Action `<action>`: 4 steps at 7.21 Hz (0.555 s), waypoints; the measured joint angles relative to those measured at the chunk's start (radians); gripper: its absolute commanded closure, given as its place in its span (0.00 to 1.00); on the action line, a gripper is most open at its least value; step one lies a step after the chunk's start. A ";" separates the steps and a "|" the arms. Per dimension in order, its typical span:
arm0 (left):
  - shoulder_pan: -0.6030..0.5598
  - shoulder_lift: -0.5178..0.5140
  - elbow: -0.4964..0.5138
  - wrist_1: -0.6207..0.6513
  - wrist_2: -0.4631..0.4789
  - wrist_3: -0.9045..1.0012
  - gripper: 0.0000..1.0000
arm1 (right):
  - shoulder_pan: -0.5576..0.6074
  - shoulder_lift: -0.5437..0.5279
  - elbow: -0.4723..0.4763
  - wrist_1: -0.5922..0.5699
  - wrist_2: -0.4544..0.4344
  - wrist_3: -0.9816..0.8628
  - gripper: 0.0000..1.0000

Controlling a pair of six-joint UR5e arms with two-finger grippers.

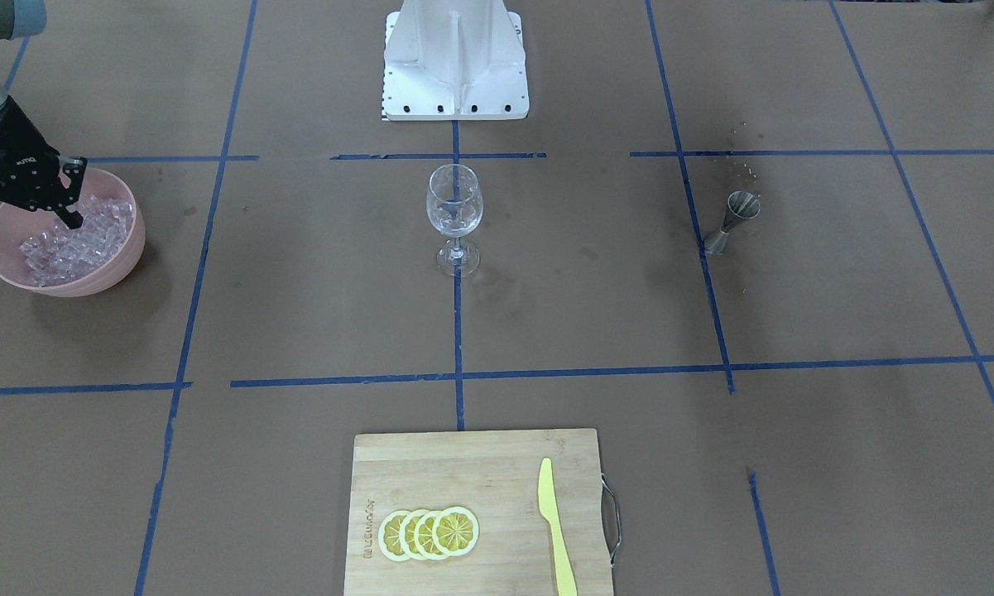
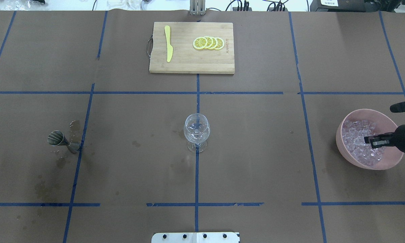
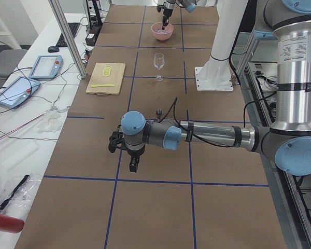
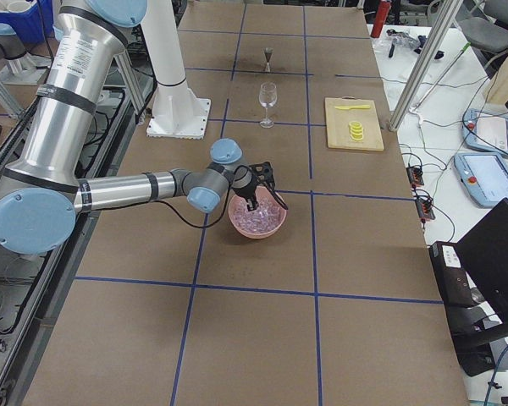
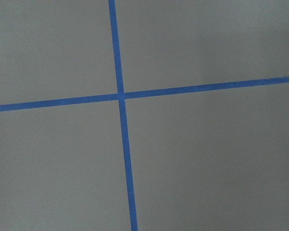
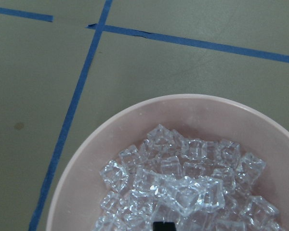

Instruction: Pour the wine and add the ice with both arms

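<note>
The right gripper just above the ice
Its tips are just over the heap in the pink bowl; they are together. The left gripper hangs above the table; its tips apart or together, one cannot tell.

arms: grey-silver tubes | joint caps: pale blue | right end effector: black | cable: black
</note>
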 measured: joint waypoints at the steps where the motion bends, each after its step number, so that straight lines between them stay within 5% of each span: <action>1: 0.000 0.000 0.002 0.000 0.000 0.000 0.00 | 0.006 0.000 0.006 -0.002 0.001 -0.002 0.29; 4: 0.000 0.000 0.001 0.000 0.001 -0.001 0.00 | 0.005 0.009 -0.006 -0.007 -0.005 -0.031 0.26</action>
